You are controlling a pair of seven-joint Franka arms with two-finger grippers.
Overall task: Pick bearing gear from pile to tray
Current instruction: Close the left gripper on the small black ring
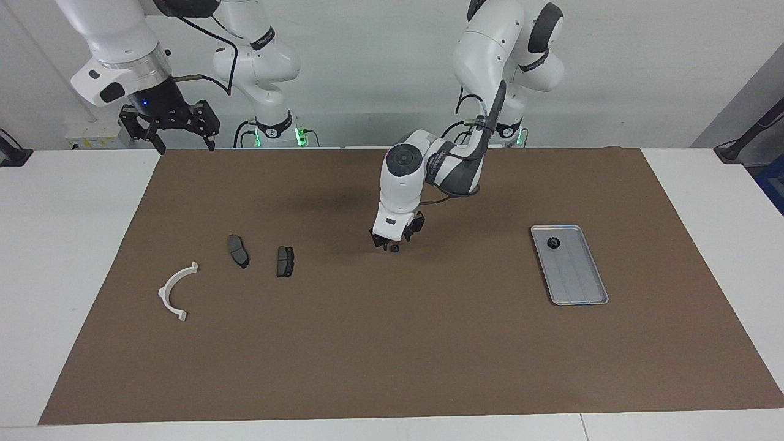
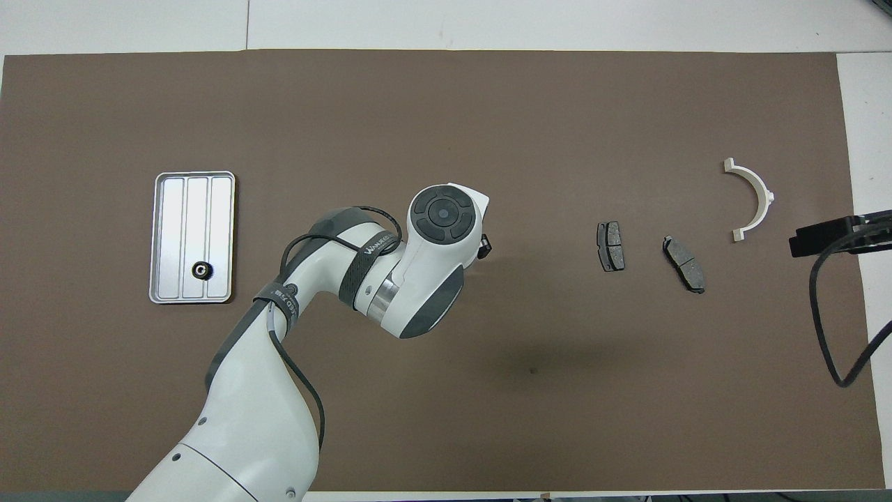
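A brown mat covers the white desk [image 1: 79, 257]. A small black gear [image 1: 395, 248] lies mid-mat directly under the left end effector [image 1: 392, 241], fingers parted around it, contact unclear; centre it before closing, then carry it to the tray [image 1: 588, 293], which holds another gear [image 1: 553, 242]. The right end effector [image 1: 177, 139] waits wide open over the mat's side edge.

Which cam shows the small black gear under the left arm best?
Facing view: the small black gear shows on the brown mat, just below the left tool. In the overhead view the left arm's wrist covers that spot, so the gear does not show there.
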